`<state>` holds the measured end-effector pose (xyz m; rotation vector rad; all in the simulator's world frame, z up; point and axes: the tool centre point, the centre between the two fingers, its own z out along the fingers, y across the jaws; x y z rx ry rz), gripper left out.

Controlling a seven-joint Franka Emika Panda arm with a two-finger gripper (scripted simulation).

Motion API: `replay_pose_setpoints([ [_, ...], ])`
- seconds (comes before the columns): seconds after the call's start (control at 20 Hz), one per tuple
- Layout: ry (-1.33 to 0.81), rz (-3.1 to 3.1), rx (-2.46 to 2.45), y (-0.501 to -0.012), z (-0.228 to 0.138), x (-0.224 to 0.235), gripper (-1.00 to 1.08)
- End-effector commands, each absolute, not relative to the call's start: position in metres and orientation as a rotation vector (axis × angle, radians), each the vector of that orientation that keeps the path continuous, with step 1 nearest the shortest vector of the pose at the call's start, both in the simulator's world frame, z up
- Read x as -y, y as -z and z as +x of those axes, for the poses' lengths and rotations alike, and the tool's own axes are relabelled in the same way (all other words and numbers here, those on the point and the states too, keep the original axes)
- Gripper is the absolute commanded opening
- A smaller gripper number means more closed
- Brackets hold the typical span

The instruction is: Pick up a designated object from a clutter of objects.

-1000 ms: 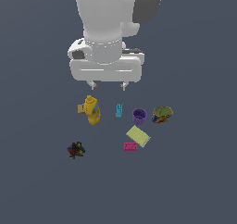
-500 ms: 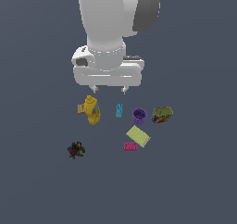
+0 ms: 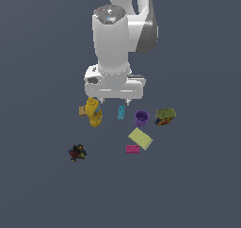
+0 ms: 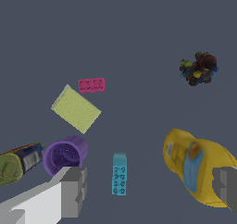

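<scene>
— Lower now: since a second ago the arm has dropped, and in the exterior view its pincer (image 3: 114, 100) hangs just above the cyan brick (image 3: 121, 112), which lies on the table (image 3: 42, 189) between yellow bottle (image 3: 93, 112) and purple cup (image 3: 141, 118).

— Wrist view?

— Pincer (image 4: 152, 187) spread wide, holding nothing; cyan brick (image 4: 119, 173) sits between the fingers.

— Risk?

— One finger may clip the yellow bottle (image 4: 199, 166), or the other the purple cup (image 4: 65, 154).

cyan brick (image 4: 119, 173): studded plastic, matt | yellow bottle (image 4: 196, 166): glossy plastic | pad (image 4: 76, 108): rough, matt | bench (image 4: 139, 33): smooth matt grey
</scene>
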<state>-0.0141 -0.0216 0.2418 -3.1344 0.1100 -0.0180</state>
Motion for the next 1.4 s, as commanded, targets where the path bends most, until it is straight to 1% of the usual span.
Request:
replay_pose_setpoints([
  [0.0, 0.016, -3.136, -0.116, -0.219, -0.023, 0.018, 1.0],
  [0.45, 0.008, -3.138, -0.137, -0.142, -0.066, 0.006, 1.0],
  [0.7, 0.005, -3.139, -0.147, -0.109, -0.093, 0.0, 1.0],
  [1.05, 0.001, -3.138, -0.156, -0.082, -0.121, -0.004, 1.0],
  [1.35, 0.0, -3.138, -0.159, -0.073, -0.132, -0.006, 1.0],
])
